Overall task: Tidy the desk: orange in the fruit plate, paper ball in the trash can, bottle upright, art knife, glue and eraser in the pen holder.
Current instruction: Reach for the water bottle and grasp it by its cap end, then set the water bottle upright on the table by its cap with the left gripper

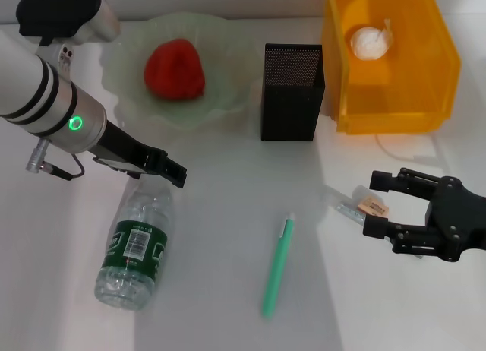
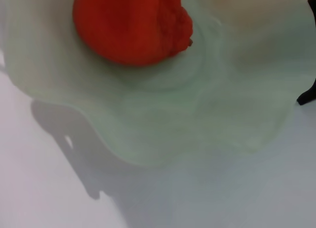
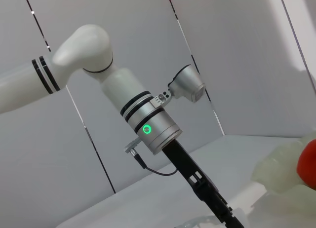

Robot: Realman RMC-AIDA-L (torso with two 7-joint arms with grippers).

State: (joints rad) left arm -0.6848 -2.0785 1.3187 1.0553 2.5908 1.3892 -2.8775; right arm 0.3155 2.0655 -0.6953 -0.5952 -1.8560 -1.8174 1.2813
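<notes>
The orange lies inside the fruit plate at the far left of the white counter; the left wrist view shows the same orange resting on the pale-green dish near its centre. The paper ball lies inside the yellow-orange trash can at the far right. The black mesh pen holder stands upright between the fruit plate and the trash can, just beside the latter. The bottle lies on its side on the near-left part of the counter, its green label facing up and one end toward the left tool. The left tool hangs just above the far end of the bottle, in front of the fruit plate; its fingers are apart. The right wrist view shows the left arm from the side, with its green status ring lit. The right tool is raised at the near right with its fingers spread apart, gripping nothing. Below those fingers lie the tan eraser and a small clear tube, touching or just beside one another on the counter. A green pen-shaped item lies on the counter at near centre, well apart from both tools.
</notes>
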